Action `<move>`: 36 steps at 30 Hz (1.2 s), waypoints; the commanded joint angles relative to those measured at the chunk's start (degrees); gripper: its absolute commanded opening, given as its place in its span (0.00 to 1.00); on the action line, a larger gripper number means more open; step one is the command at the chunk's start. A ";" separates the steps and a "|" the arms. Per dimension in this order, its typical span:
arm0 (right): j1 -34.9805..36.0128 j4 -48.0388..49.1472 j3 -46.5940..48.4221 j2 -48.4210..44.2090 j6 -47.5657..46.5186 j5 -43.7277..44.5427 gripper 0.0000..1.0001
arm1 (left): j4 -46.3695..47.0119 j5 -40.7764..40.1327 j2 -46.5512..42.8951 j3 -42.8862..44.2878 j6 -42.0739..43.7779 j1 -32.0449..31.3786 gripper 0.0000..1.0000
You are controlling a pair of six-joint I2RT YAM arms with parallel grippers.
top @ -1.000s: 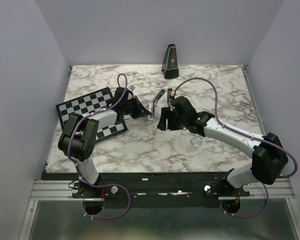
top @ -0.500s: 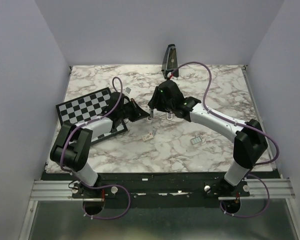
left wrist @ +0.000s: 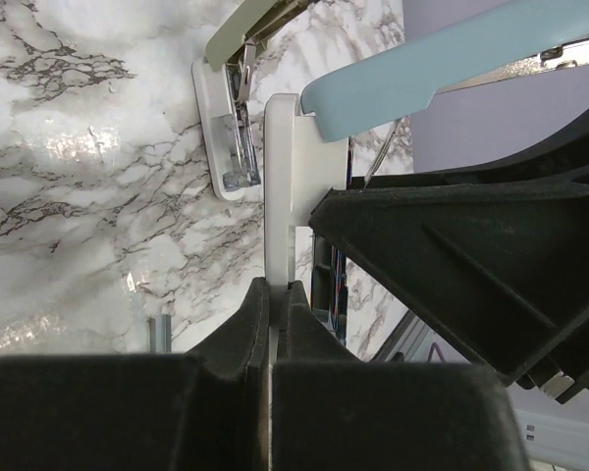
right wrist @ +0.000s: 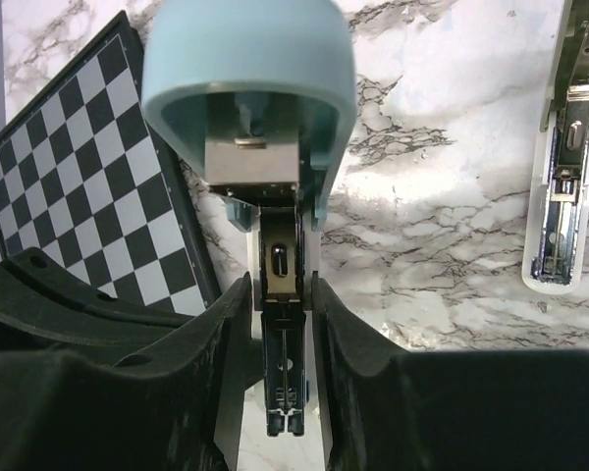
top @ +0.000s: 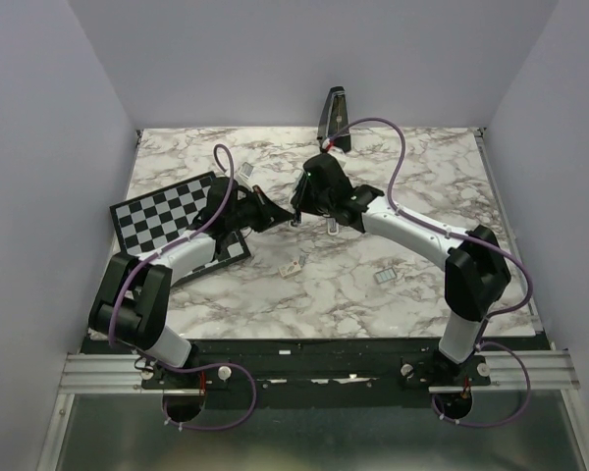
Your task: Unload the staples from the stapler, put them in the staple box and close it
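Pale blue-green stapler (right wrist: pixel 245 78): you've got it pinched from both sides just off the chessboard's (top: pixel 167 211) right edge, cap hinged open and metal magazine exposed. Left gripper (left wrist: pixel 275 289) is nearly closed, clamped on the thin white base. Right gripper (right wrist: pixel 280 294) is narrow, squeezing the magazine sides. A second stapler (right wrist: pixel 560 186) lies open on the marble table (top: pixel 422 177), further right of the chessboard.

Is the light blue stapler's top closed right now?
No. In the right wrist view the stapler in the right end effector has its light blue top swung up, baring the metal staple channel.
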 commanded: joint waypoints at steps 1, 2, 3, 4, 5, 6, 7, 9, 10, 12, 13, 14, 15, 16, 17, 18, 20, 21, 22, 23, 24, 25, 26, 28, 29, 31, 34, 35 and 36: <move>0.05 0.27 1.97 2.44 -0.89 0.00 0.35 | 3.01 2.74 -1.64 -0.54 0.31 -0.01 0.00; 0.05 0.36 1.88 2.53 -0.89 -0.35 0.28 | 3.01 2.83 -1.64 -0.45 0.40 -0.01 0.00; 0.05 0.53 1.70 2.45 -1.15 -0.44 0.26 | 2.92 2.83 -1.55 -0.36 0.49 -0.01 0.00; 0.13 1.06 1.62 2.45 -1.33 -0.62 0.23 | 2.75 2.92 -1.55 -0.28 0.49 -0.01 0.00; 0.05 1.41 1.44 2.45 -1.68 -0.79 0.17 | 2.83 3.09 -1.55 -0.27 0.66 -0.01 0.00; 0.05 1.59 1.44 2.45 -2.38 -0.80 0.14 | 2.83 3.18 -1.64 -0.27 0.93 -0.01 0.00; 0.05 1.94 1.35 2.53 -2.73 -0.71 0.11 | 2.49 3.27 -1.64 -0.01 1.19 -0.01 0.00; 0.04 2.29 1.35 2.36 -3.96 -0.01 0.04 | 1.43 3.44 -1.55 0.34 1.80 -0.01 0.00; 0.13 2.99 1.26 2.18 -4.49 0.17 0.02 | 0.99 3.36 -1.46 0.51 1.98 -0.01 0.10; -0.04 3.52 1.35 2.01 -6.33 1.31 0.01 | -1.20 2.83 -1.46 0.95 2.68 -0.01 0.27; -0.13 3.79 1.61 2.01 -6.95 1.75 0.01 | -2.17 2.31 -1.55 1.22 3.04 -0.01 0.40; -0.30 3.79 1.79 2.09 -7.57 2.27 0.01 | -2.96 2.04 -1.81 1.13 3.21 -0.01 0.46; -0.92 3.88 1.96 2.18 -8.27 2.28 0.01 | -3.40 1.69 -2.16 1.22 3.48 -0.01 0.55; -1.36 3.88 1.88 2.44 -8.45 2.02 0.01 | -3.84 1.51 -2.25 1.48 4.00 -0.01 0.74; -1.80 3.88 1.88 2.53 -8.62 1.67 0.01 | -5.41 1.60 -2.34 1.66 4.27 -0.01 0.77; -2.50 3.88 1.70 2.62 -9.15 1.66 0.01 | -6.04 1.51 -2.60 1.83 4.79 -0.01 0.80; -3.03 4.14 1.18 2.88 -9.68 2.54 0.01 | -8.14 0.90 -3.22 1.84 5.85 -0.01 0.87; -3.38 4.23 1.09 3.15 -10.55 2.80 0.01 | -9.02 0.46 -4.09 1.83 6.20 -0.01 0.90; -3.47 4.58 1.09 3.41 -11.00 3.07 0.01 | -10.08 -0.94 -4.53 1.75 6.81 -0.01 0.94; -3.56 4.67 1.35 4.46 -11.43 3.59 0.01 | -11.91 -1.47 -5.06 1.75 8.21 -0.01 0.95; -3.65 4.75 1.53 4.99 -12.14 3.95 0.01 | -12.98 -2.09 -6.02 1.83 8.83 -0.01 0.97; -3.73 4.76 1.88 5.60 -12.32 4.12 0.01 | -14.29 -2.79 -6.55 2.10 9.62 -0.01 0.99; -3.73 4.76 2.49 7.18 -12.58 4.56 0.01 | -17.09 -4.45 -6.99 2.36 11.28 -0.01 0.99; -3.82 4.76 3.28 8.76 -13.72 5.53 0.01 | -20.26 -6.74 -8.84 2.97 13.22 -0.01 0.99; -3.91 4.76 3.81 9.56 -14.25 6.66 0.01 | -23.50 -9.62 -9.45 3.24 14.28 0.08 0.99; -3.91 4.67 5.13 11.58 -15.57 7.20 0.01 | -25.81 -12.10 -11.56 3.59 17.36 0.08 0.99; -3.91 4.49 6.71 14.04 -16.54 8.17 0.01 | -29.50 -16.93 -14.29 4.12 19.82 0.08 0.99; -4.00 4.32 7.06 14.66 -16.71 8.43 0.01 | -31.77 -17.99 -14.73 4.47 20.35 0.08 0.99; -4.00 4.14 7.24 15.10 -16.71 8.69 0.02 | -32.84 -20.44 -15.52 4.91 20.79 0.08 0.99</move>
